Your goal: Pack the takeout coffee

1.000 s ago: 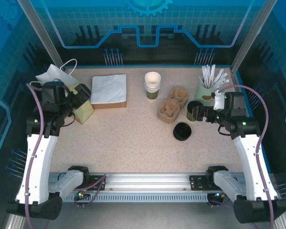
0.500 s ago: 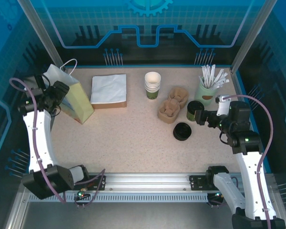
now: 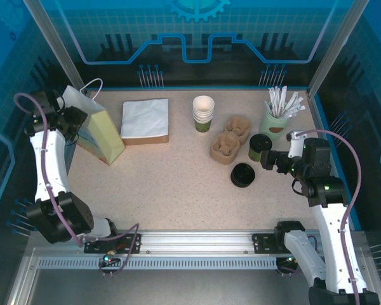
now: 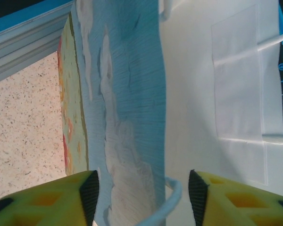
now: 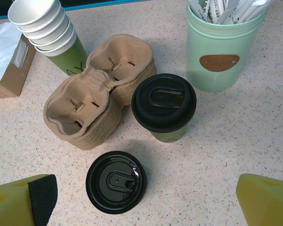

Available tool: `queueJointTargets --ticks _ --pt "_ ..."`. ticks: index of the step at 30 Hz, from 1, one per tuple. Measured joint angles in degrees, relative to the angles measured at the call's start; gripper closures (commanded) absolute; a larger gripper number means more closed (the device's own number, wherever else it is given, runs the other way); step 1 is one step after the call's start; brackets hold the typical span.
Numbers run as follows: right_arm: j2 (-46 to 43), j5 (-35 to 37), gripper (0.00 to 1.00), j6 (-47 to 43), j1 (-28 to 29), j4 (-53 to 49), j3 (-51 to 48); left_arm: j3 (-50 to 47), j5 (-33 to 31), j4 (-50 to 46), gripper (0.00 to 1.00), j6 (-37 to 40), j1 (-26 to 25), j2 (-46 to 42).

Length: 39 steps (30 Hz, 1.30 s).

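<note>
Small white paper coffee cup with green lower band and round black plastic lid [image 5: 163,101] stands upright just right of the brown moulded-pulp cup tray [image 5: 99,96]. Its lid carries no readable writing. Right gripper [image 3: 271,159] is just to the right of it, spread wide and empty. Left gripper [image 4: 144,195] is far left of the tray, jaws apart astride the wall of the yellow-green paper bag [image 3: 101,133].

The coffee cup [image 5: 164,102] is boxed in on two sides, with the pulp tray [image 5: 99,96] just beside it on the left, the straw cup [image 5: 219,54] close behind on the right, and a loose black lid [image 5: 116,181] lying near its front-left. Its right flank and front are bare table [image 3: 171,171], and the wide middle stretch over to the paper bag [image 3: 105,133] lies open too.
</note>
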Motion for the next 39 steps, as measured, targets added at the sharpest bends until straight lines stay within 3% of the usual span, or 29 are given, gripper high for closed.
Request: queueJointTargets --ticks 10,14,28,34,39 --pt "0.26 0.15 0.0 0.02 0.0 0.0 0.0 0.11 0.33 -0.17 0.9 2.43 -0.02 -0.24" --pt "0.48 0.13 0.0 0.0 0.0 0.0 0.0 0.11 0.39 -1.11 1.0 4.33 0.0 -1.64" --pt "2.97 -1.42 0.0 0.04 0.0 -0.55 0.02 5.42 3.28 -10.88 1.0 16.65 -0.42 -12.92" --pt "6.58 -6.01 0.0 0.92 -0.04 -0.63 1.55 10.34 8.07 -16.15 1.0 19.91 -6.91 -18.05" --pt "9.51 -10.6 0.03 4.09 -0.2 -0.22 4.33 9.44 14.78 -16.65 1.0 17.79 -10.45 -22.56"
